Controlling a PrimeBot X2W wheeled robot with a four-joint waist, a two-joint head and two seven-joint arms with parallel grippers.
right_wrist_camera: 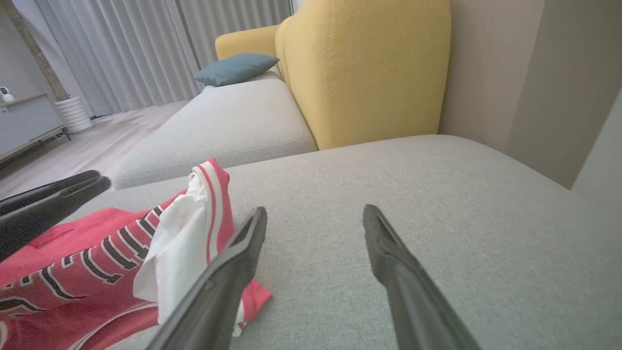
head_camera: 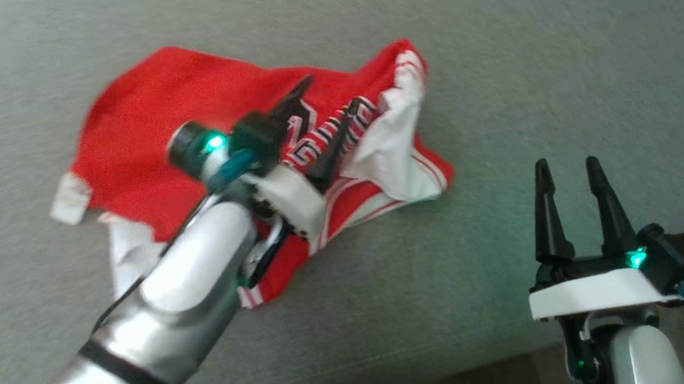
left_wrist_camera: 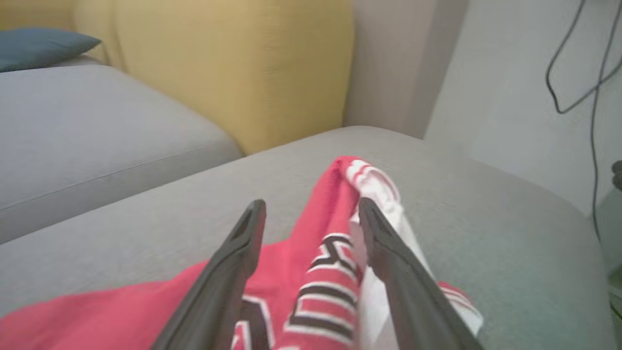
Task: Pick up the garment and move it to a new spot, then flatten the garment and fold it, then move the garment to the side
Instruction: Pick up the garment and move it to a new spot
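Red and white garment (head_camera: 143,112) lies bunched up on the grey sofa seat (head_camera: 506,77).
The left pincer (head_camera: 329,98) hangs over it, fingers spread; the right pincer (head_camera: 569,166), also spread, holds nothing.

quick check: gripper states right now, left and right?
Left gripper: open, nothing between its spread fingers, the red garment below them.
Right gripper: open, holding nothing, over the grey cushion.

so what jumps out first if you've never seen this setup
The crumpled red and white shirt on the grey sofa cushion grabs the eye first. The left gripper hovers over its middle, jaws spread and empty, while the right gripper sits open off to the side.
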